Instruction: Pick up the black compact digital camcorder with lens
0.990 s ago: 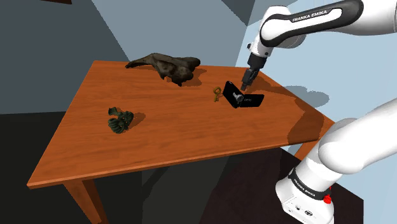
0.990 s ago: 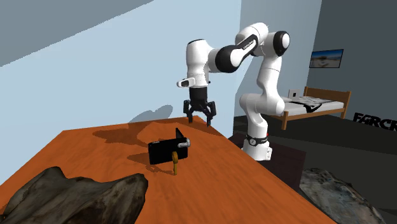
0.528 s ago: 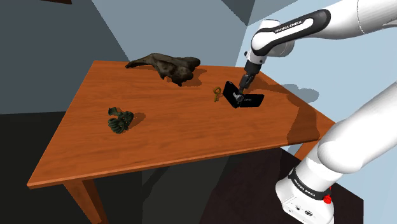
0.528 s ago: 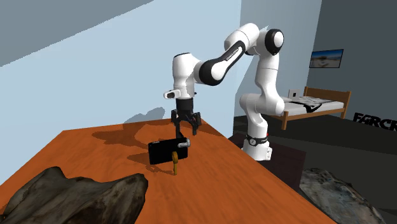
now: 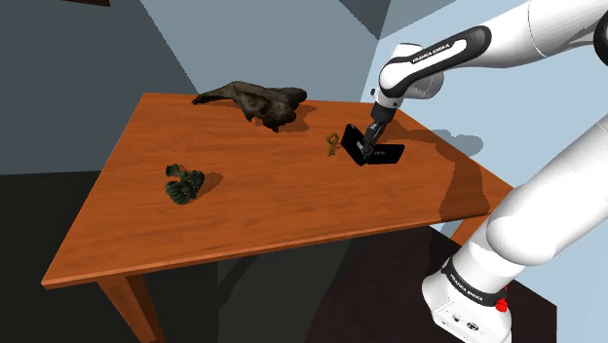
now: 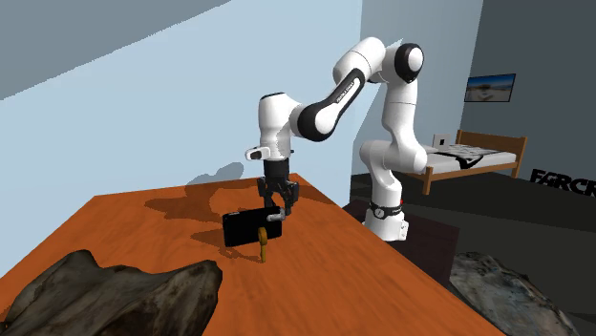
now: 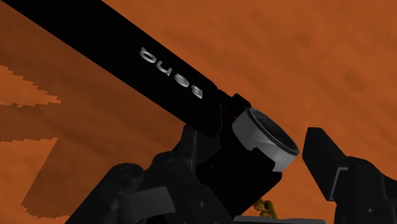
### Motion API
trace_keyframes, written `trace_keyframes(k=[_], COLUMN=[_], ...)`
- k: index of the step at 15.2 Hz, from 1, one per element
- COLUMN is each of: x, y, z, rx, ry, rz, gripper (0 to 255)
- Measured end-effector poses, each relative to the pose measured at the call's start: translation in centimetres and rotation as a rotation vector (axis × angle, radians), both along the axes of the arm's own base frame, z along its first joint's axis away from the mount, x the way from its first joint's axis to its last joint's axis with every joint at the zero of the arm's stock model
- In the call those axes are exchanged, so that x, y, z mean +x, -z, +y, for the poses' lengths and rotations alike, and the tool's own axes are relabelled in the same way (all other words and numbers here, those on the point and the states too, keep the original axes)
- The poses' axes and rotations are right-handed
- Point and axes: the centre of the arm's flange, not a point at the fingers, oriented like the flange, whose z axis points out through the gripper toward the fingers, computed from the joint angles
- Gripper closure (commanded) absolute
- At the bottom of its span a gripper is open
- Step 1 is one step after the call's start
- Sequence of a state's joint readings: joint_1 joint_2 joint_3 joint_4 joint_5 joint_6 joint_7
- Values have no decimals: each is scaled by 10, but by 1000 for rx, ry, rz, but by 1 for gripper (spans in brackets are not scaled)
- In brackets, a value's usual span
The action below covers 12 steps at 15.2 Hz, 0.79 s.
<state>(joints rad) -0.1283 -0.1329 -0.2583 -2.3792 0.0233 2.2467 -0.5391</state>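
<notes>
Camcorder (image 5: 382, 155) is sitting on the wooden table (image 5: 244, 214), and you are seeing one of it: a black body with one flip-out panel carrying silver lettering and one silver-ringed lens (image 7: 266, 135). It is lying directly under the gripper (image 5: 364, 144), with the panel standing up beside the fingertips.

From the second exterior view, the gripper (image 6: 275, 203) is hanging straight down over the camcorder (image 6: 244, 227), its tips reaching the top edge of the black body. Along the wrist view, the gripper (image 7: 219, 156) is standing released: its two fingers (image 7: 327, 165) are spread apart with the camcorder (image 7: 159, 73) between them. On the lens side you are seeing a strip of bare table between the finger and the lens ring, so that finger is not touching; whether the other finger is touching the body is not clear.

You are also looking at three other things on the table. One small golden figure (image 5: 332, 145) is standing just beside the camcorder, near the gripper. One dark, gnarled lump (image 5: 255, 101) is lying farther from the gripper. One small dark green object (image 5: 183, 184) is sitting well apart from the gripper, out in the open tabletop.
</notes>
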Motion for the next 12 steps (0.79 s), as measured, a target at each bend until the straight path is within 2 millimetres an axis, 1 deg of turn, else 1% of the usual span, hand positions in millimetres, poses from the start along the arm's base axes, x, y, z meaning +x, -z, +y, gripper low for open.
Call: trace_keyframes(k=[9, 12], x=[0, 0], y=[0, -8], z=[0, 1], rx=[0, 0], ry=[1, 0], rz=[-1, 1], gripper=[255, 255])
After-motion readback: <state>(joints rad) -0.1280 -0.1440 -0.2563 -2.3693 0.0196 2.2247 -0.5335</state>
